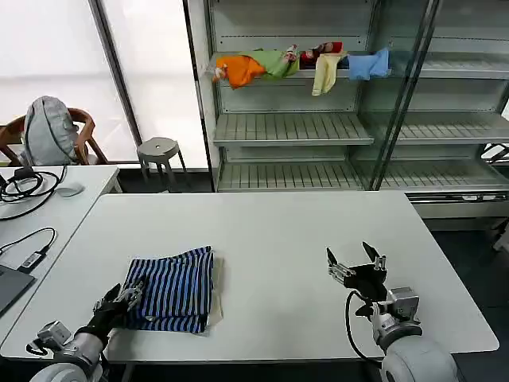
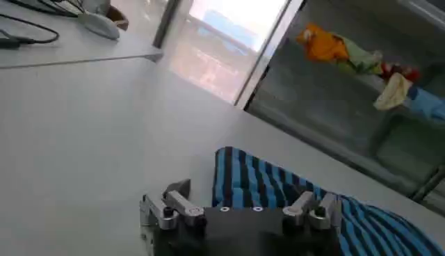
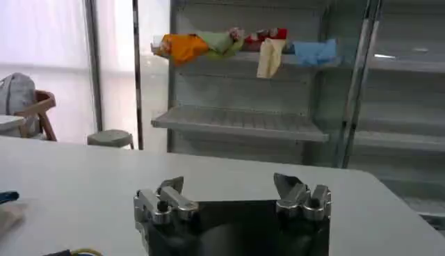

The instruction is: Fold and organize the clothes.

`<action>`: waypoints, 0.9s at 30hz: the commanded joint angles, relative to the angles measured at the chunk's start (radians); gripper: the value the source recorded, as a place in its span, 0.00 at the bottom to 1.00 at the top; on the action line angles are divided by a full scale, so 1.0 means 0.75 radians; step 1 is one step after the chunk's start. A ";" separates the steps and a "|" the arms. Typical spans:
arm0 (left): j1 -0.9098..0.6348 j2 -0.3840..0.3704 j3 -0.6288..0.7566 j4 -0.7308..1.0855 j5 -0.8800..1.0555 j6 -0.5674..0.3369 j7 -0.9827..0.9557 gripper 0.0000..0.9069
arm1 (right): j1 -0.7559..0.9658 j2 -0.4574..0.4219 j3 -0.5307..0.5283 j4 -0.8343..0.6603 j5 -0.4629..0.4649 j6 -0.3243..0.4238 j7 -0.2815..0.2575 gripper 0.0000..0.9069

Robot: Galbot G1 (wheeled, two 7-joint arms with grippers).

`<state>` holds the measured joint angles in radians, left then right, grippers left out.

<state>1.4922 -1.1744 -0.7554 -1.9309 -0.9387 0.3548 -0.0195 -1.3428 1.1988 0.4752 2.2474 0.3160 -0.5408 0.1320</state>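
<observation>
The clothes are one blue and black striped shirt, lying folded into a rectangle on the white table near its front left. A cream edge peeks out along its right side. My left gripper sits low at the shirt's front left corner, open. In the left wrist view the striped fabric lies just ahead of the left gripper, between its spread fingers. My right gripper hovers open over bare table to the right of the shirt, with nothing between its fingers.
A metal shelf unit stands behind the table, with orange, green, yellow and light-blue garments on an upper shelf. A grey stool is at the back left. A side table on the left carries cables and a laptop.
</observation>
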 commanded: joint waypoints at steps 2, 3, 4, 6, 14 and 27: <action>0.020 -0.013 0.013 -0.004 -0.021 0.012 0.004 1.00 | 0.002 -0.002 -0.007 -0.004 -0.001 -0.001 0.001 1.00; 0.019 -0.014 0.014 -0.002 -0.017 0.011 0.003 1.00 | 0.001 -0.002 -0.007 -0.005 -0.001 -0.001 0.001 1.00; 0.017 -0.014 0.015 -0.001 -0.013 0.011 0.001 1.00 | 0.001 -0.003 -0.007 -0.006 -0.001 -0.001 0.001 1.00; 0.012 -0.015 0.019 0.001 -0.018 0.009 -0.010 0.66 | 0.001 -0.003 -0.009 -0.006 -0.002 -0.001 0.002 1.00; 0.003 -0.010 0.024 0.003 -0.017 0.013 -0.039 0.03 | 0.001 0.000 -0.009 -0.004 -0.004 -0.001 0.002 1.00; -0.009 -0.010 0.029 -0.006 0.025 0.012 -0.020 0.03 | -0.006 0.004 0.000 0.001 -0.006 0.000 0.001 1.00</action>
<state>1.4901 -1.1825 -0.7311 -1.9319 -0.9346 0.3676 -0.0406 -1.3469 1.2008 0.4746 2.2456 0.3120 -0.5421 0.1329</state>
